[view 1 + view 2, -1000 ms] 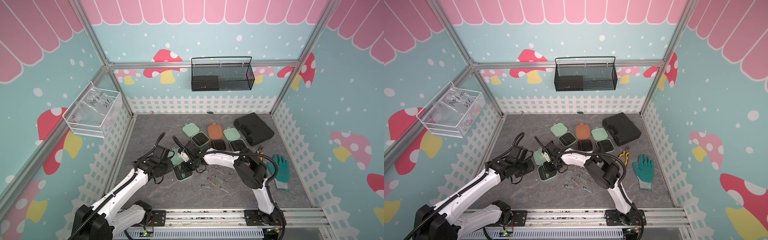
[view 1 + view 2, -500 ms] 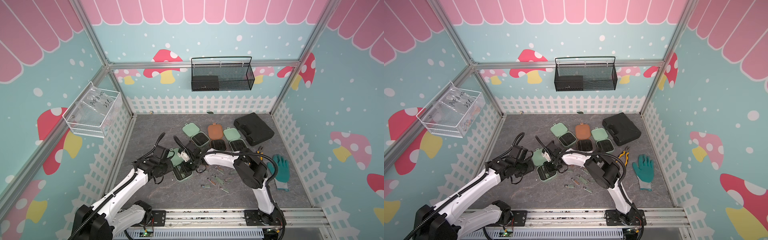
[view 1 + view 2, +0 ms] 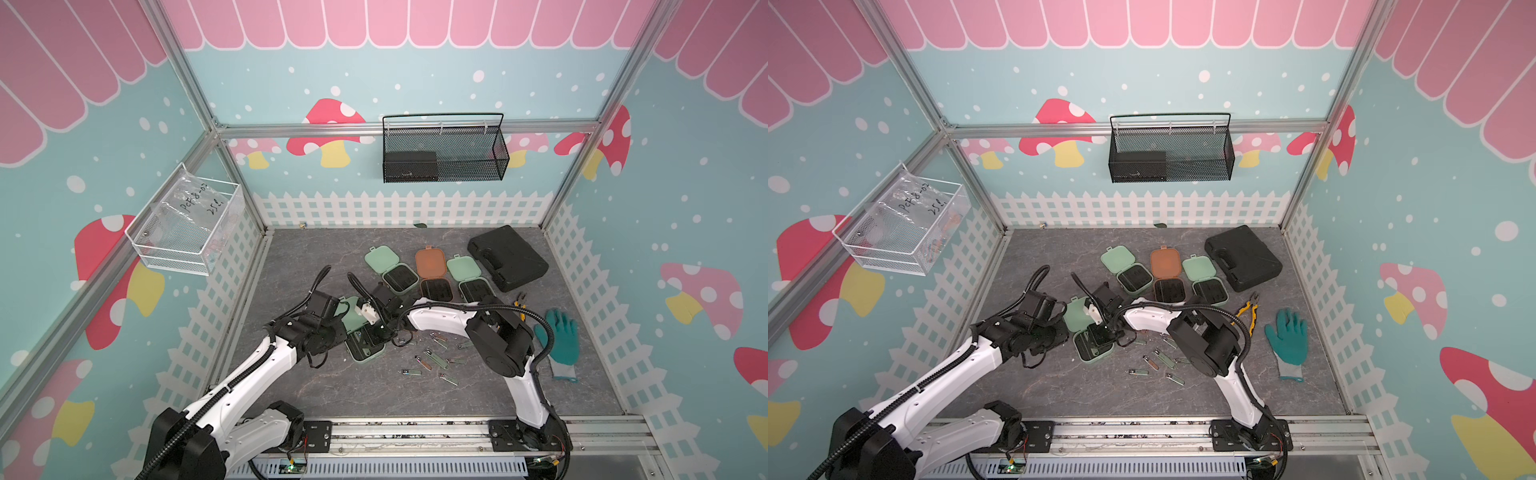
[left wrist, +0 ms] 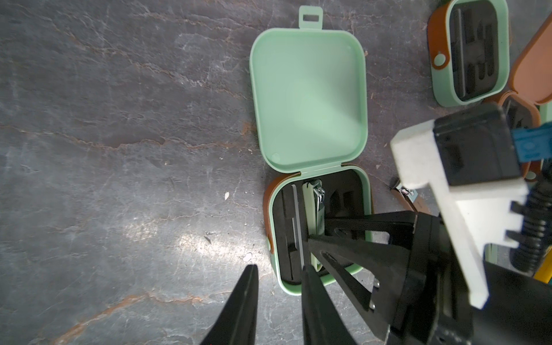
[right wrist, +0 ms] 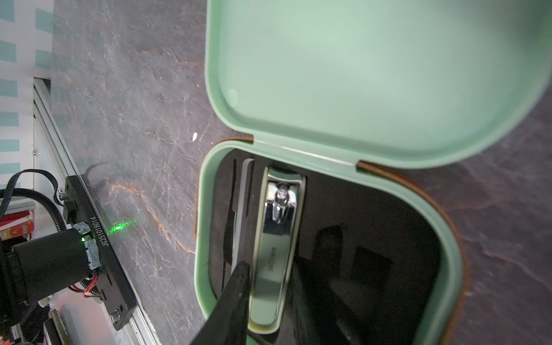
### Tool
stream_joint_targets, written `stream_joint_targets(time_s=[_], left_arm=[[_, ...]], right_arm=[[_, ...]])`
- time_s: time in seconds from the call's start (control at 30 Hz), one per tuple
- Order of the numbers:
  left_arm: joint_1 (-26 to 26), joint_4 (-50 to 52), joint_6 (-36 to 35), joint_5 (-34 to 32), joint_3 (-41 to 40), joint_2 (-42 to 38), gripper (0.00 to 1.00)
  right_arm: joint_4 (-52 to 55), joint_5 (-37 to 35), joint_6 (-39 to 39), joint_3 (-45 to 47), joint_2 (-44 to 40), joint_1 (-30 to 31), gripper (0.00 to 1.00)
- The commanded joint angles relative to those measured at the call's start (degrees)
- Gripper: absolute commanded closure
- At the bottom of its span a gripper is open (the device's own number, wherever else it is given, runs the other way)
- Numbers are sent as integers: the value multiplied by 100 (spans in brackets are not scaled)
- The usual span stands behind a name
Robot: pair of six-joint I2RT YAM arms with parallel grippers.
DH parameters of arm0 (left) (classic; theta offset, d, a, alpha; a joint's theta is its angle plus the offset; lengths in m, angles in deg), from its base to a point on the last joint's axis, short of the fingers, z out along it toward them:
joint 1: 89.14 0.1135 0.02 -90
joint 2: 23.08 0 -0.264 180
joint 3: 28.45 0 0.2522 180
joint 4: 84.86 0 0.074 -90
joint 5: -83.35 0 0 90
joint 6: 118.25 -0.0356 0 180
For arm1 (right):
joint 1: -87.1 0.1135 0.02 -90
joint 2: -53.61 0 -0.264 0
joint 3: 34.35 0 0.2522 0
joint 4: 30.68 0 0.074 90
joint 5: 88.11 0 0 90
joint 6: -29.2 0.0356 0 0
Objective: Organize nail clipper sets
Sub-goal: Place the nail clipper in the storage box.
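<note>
**Entry: nail clipper set, case in work.** Clock bearings are read on the table from above, 12 at the back fence.

- Location: open mint case (image 5: 201,239) at 9 o'clock from the table's middle, its lid (image 3: 351,320) laid flat toward 11.
- Contents: one clipper (image 5: 277,227) seated in the black insert (image 5: 373,209). Its long axis runs hinge to front, about 11 to 5, with the pivot end toward the hinge. A slim grey strip (image 5: 242,203) lies parallel in the next slot.
- Right gripper (image 5: 270,268): the fingers straddle the clipper's plain end, close against both edges. I cannot tell whether they press it.
- Left gripper (image 4: 279,268): the fingers are parted with nothing between them, and one tip sits over the case's front rim.
- Other stock: second mint case (image 3: 380,257), brown case (image 3: 430,264) and third mint case (image 3: 463,268), all open in a row at 12. Loose clippers (image 3: 436,359) are scattered at 6.
- Not stock: black tool case (image 3: 505,257) at 2, pliers (image 3: 519,299) and teal glove (image 3: 559,340) at 3.
- Surface: grey slate-pattern table (image 3: 324,257).
- Room: teal mushroom-print walls, pink scallops above and a white picket border. A black wire basket (image 3: 442,153) hangs on the back wall and a white one holding a clear bag (image 3: 187,226) on the wall at 10.
- Change: against a second ago, I see both arms, the case and the loose clippers where they were.
</note>
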Motion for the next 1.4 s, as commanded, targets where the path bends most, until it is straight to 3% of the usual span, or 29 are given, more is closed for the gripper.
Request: stream_joint_targets(time_s=[0.0,0.23,0.47,0.93,1.37], left_arm=[[25,-87,-41,2,-67,27,71],[32,-117,-42,9,-109,62,71],[25,-159,-20,35,-172,63,72],[30,-179,-1,64,-286,-45,72],[26,-231,-55,170,-313,-34,74]], right_arm=[[16,38,54,61,212,-11,74],[-28,73,91,70,314,-12,74],[106,-205,134,126,344,-19,83],[1133,-1564,134,-161,516,51,89],[2056,-2675,221,-812,1302,245,92]])
